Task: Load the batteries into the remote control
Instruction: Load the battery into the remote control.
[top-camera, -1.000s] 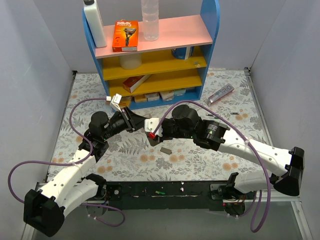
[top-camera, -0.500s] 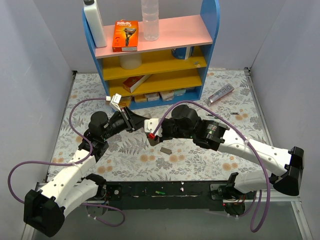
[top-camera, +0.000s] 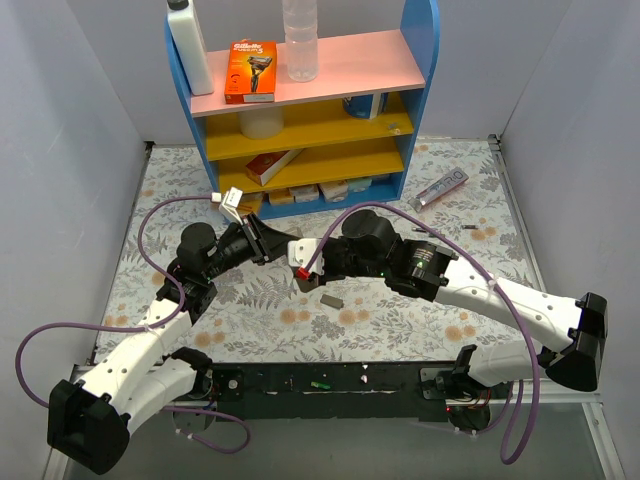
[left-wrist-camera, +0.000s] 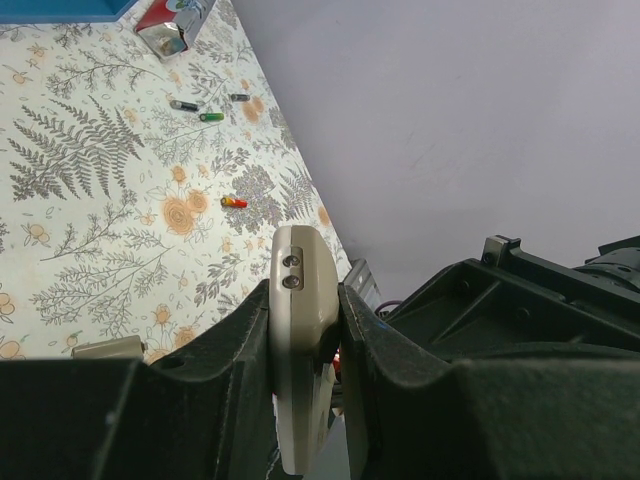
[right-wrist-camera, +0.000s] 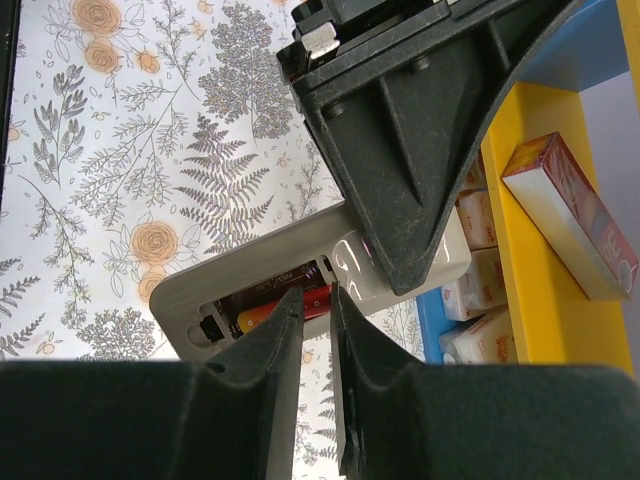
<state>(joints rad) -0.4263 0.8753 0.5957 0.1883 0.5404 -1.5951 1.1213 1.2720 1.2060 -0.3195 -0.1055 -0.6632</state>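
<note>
My left gripper (top-camera: 268, 243) is shut on the remote control (top-camera: 303, 247) and holds it above the mat; in the left wrist view the remote (left-wrist-camera: 298, 290) stands edge-on between the fingers. In the right wrist view the remote's grey back (right-wrist-camera: 270, 265) faces me with its compartment uncovered, and a red-and-yellow battery (right-wrist-camera: 262, 312) lies inside. My right gripper (right-wrist-camera: 317, 292) has its jaws almost together, with its tips at that battery's red end. Loose batteries lie on the mat: a red-yellow one (left-wrist-camera: 234, 202), a green one (left-wrist-camera: 210, 117) and a dark one (left-wrist-camera: 183, 104).
The loose grey cover piece (top-camera: 330, 298) lies on the mat under the grippers. A blue shelf unit (top-camera: 300, 110) with boxes and bottles stands at the back. A silver tube (top-camera: 437, 188) lies at the back right.
</note>
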